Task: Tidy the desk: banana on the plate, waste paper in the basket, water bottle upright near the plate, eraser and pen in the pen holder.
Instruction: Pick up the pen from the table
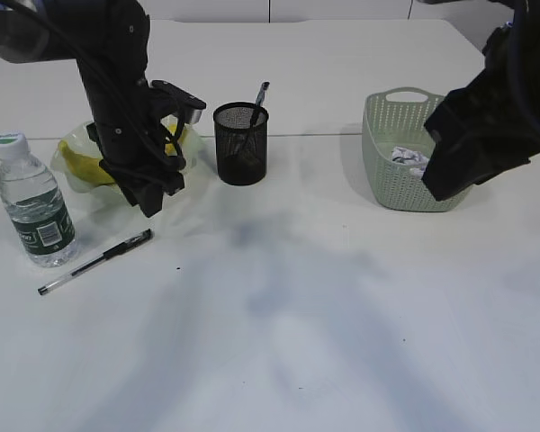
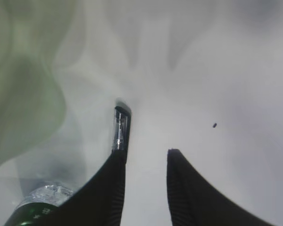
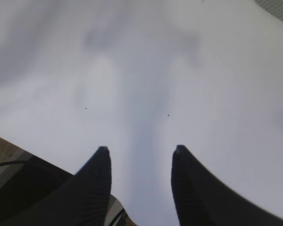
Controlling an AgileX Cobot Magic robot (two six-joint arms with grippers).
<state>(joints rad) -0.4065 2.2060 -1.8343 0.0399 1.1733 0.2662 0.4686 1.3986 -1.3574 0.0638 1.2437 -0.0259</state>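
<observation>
A black pen (image 1: 94, 263) lies on the white table, left of centre; its end also shows in the left wrist view (image 2: 121, 127), beside my left finger. My left gripper (image 1: 153, 200) (image 2: 147, 153) is open and empty, just above the pen's right end. The banana (image 1: 79, 164) lies on the pale green plate (image 1: 191, 142). The water bottle (image 1: 36, 202) stands upright left of the plate. The black mesh pen holder (image 1: 241, 144) holds another pen (image 1: 260, 97). Waste paper (image 1: 407, 157) lies in the green basket (image 1: 400, 184). My right gripper (image 3: 141, 148) is open and empty over bare table. No eraser is in view.
The left arm hides part of the plate. The right arm (image 1: 486, 117) hangs in front of the basket's right side. The basket's corner shows in the right wrist view (image 3: 279, 6). The bottle also shows at the bottom left of the left wrist view (image 2: 42, 197).
</observation>
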